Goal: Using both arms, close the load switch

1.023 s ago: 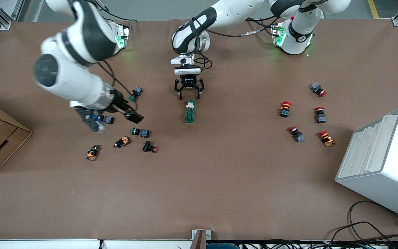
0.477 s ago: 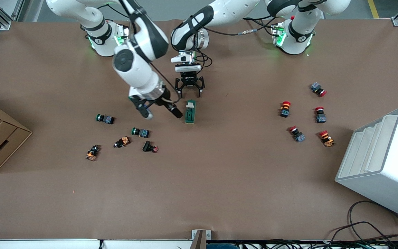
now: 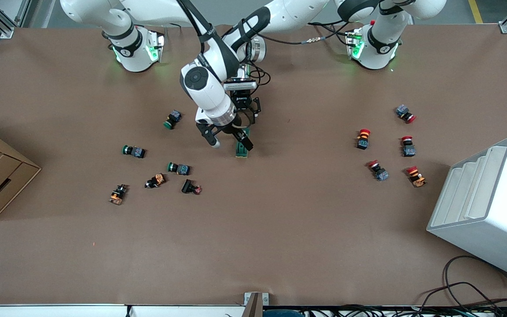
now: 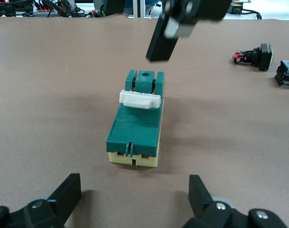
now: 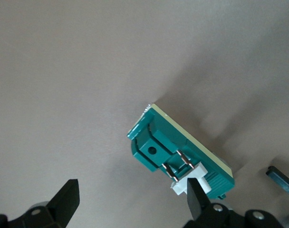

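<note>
I see the load switch (image 3: pixel 242 149) lying flat mid-desk (image 3: pixel 280 229), its white lever (image 4: pixel 140 99) raised. My right tool (image 3: pixel 228 141) hangs released right over it, one finger (image 3: pixel 244 143) above the green body. My left tool (image 3: pixel 241 115), also released, sits at the switch's 12 o'clock.

The load switch (image 3: pixel 241 150) lies mid-counter (image 3: pixel 280 229), the right hand (image 3: pixel 227 141) over it with spread fingers, the left hand (image 3: pixel 241 118) open just above its end toward the bases.
</note>
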Action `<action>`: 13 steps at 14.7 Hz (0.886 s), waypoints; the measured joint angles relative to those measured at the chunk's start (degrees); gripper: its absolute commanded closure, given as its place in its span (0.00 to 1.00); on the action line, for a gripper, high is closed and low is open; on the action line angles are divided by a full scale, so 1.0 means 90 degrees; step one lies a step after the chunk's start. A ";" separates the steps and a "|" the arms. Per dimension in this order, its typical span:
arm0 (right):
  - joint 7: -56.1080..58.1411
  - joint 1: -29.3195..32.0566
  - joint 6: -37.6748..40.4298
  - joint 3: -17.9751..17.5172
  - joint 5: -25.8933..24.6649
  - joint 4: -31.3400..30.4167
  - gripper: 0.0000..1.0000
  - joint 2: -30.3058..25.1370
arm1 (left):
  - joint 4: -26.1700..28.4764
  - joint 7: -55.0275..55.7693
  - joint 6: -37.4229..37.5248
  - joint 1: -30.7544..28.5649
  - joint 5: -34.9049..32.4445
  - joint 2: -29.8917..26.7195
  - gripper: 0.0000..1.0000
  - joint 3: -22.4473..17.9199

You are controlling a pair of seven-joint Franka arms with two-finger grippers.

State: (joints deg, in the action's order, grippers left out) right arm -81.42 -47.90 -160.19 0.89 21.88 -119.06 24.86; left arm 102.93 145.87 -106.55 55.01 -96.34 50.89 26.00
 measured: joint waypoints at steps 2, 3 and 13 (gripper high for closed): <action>-0.0002 -0.0022 0.0000 0.0000 0.0002 0.0001 0.00 0.0037 | 0.0000 0.0001 0.0001 0.0000 0.0000 0.0000 0.00 0.0000; -0.0002 -0.0032 0.0004 0.0001 0.0002 -0.0001 0.00 0.0042 | 0.0000 0.0002 0.0001 0.0000 0.0000 0.0000 0.00 0.0000; 0.0003 -0.0228 0.0227 0.0006 0.0003 -0.0112 0.00 0.0091 | 0.0004 0.0190 0.0080 0.0022 -0.0069 0.0019 0.00 0.0000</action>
State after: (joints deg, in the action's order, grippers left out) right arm -81.39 -49.95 -158.15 0.94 21.90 -120.07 25.68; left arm 102.97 147.58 -105.83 55.20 -96.97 51.07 25.99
